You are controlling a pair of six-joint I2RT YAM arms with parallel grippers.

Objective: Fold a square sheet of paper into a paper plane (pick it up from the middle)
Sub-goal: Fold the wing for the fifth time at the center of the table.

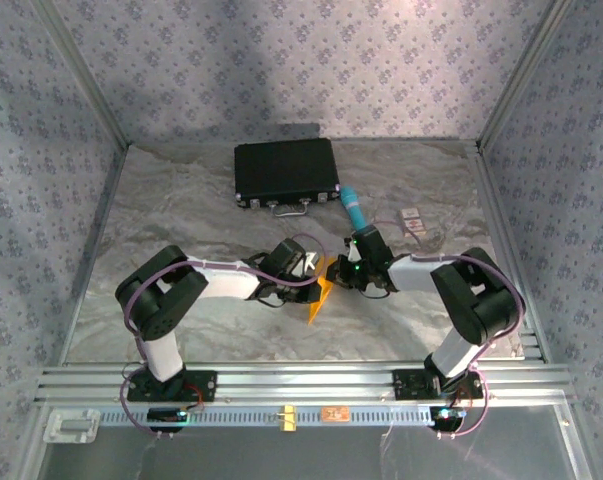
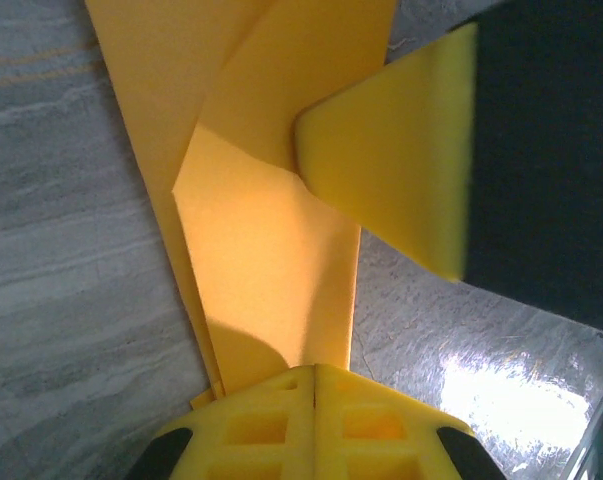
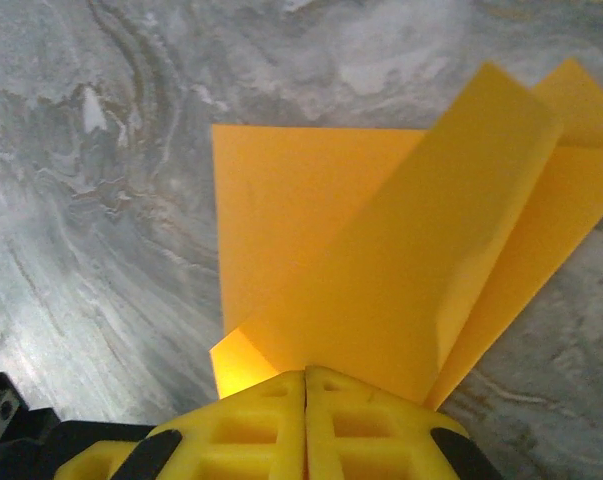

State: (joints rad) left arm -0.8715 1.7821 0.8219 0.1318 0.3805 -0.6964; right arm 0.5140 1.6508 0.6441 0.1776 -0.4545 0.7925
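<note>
The left hand (image 2: 313, 372) is closed tight on one edge of the folded paper (image 2: 271, 280), held at the middle of the worktop (image 1: 181, 210) between both hands; the right hand (image 3: 306, 375) presses its shut fingertips on top of the paper. Whether the paper's tip touches the worktop is unclear.

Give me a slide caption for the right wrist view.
Right gripper shut and pressing on the partly folded orange-yellow paper, which fans out against the marbled table.

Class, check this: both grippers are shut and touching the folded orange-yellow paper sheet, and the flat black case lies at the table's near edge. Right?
No. The flat black case lies at the far side of the table, as the top external view shows. The left gripper and right gripper are shut and touching the folded orange-yellow paper sheet.
</note>
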